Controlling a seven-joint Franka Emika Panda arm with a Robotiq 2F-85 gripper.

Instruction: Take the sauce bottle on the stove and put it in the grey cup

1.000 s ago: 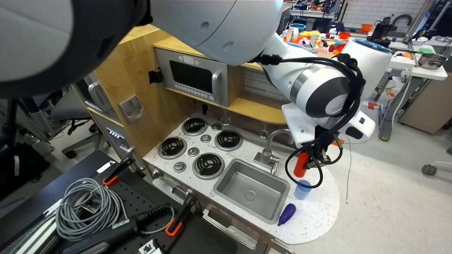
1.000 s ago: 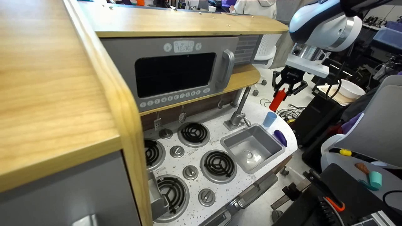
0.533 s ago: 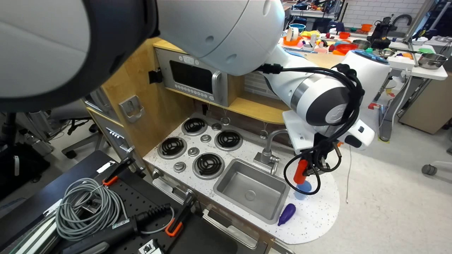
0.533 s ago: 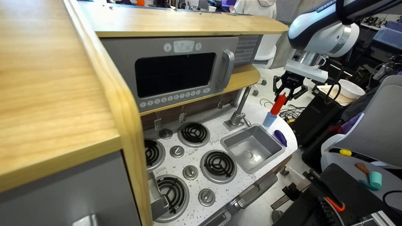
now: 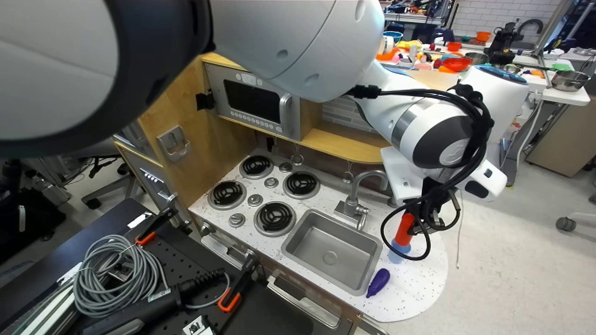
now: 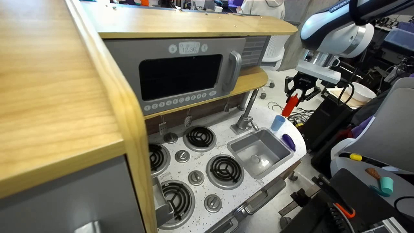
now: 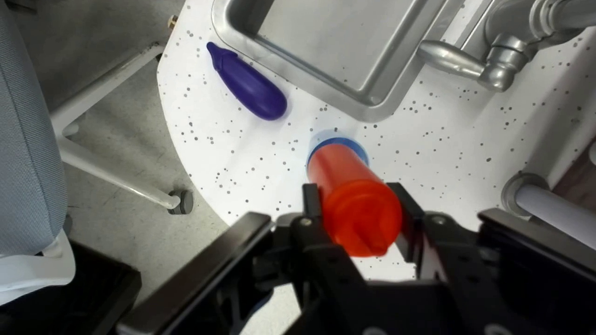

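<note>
You look to be in the placing step: the red sauce bottle [image 6: 290, 105] is clear of the stove [image 5: 270, 194] and held in the air close by the pale blue cup [image 6: 277, 123], presumably the task's grey one. Your end effector [image 7: 356, 204] has the bottle pinched near its cap, jaws drawn in against both sides, parted only as far as the body forces them. The bottle leans; in an exterior view its base hangs just to the right of the cup's rim, while the wrist view has it overlapping the mouth. You can't be sure it is lined up, but it isn't seated yet. Next you likely need to ease the base over the mouth, bring the bottle nearer upright, then lower before letting go. The fit seems snug, so a caught rim could tip the cup.

The bottle looks like smooth plastic, a straight cylinder with a narrow nozzle; the cup, thin-looking and slightly see-through, tapers downward. It stands on the white, speckled bench [image 7: 260, 158] near the grey sink [image 7: 326, 42] and a glossy purple aubergine [image 7: 250, 87].
</note>
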